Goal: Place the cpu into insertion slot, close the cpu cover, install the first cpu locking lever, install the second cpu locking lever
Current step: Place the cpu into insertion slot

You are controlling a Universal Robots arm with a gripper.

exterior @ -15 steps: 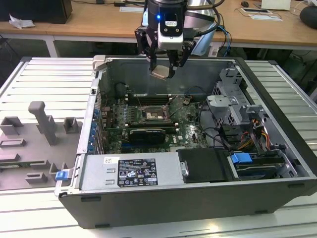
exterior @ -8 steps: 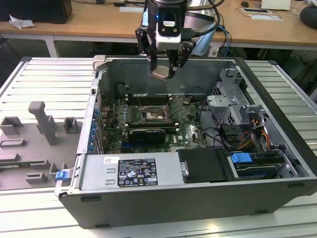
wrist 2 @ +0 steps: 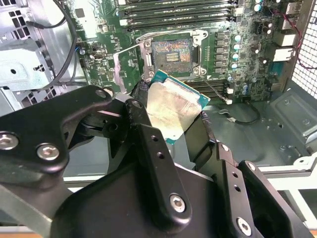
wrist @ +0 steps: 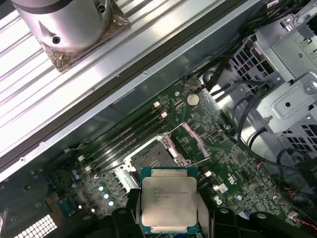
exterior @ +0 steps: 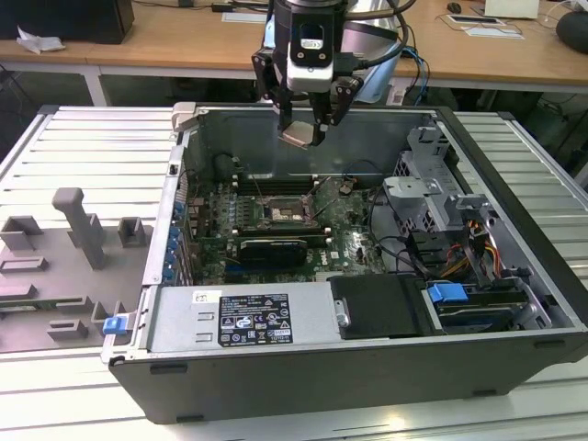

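Gripper (exterior: pixel 303 129) grips the cpu (wrist: pixel 168 201) by two opposite edges, high over the open case (exterior: pixel 367 386) and well clear of the board (wrist 2: pixel 247 54). Below, the slot (wrist 2: pixel 172 53) lies bare, its dark centre exposed. Its cover (wrist 2: pixel 119 69) stands swung open just beside it.

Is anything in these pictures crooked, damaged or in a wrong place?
Nothing looks damaged. The cpu is out of the insertion slot, clamped in the gripper above the open case, and in the exterior view it hangs tilted, not level. The cpu cover stands open beside the slot.
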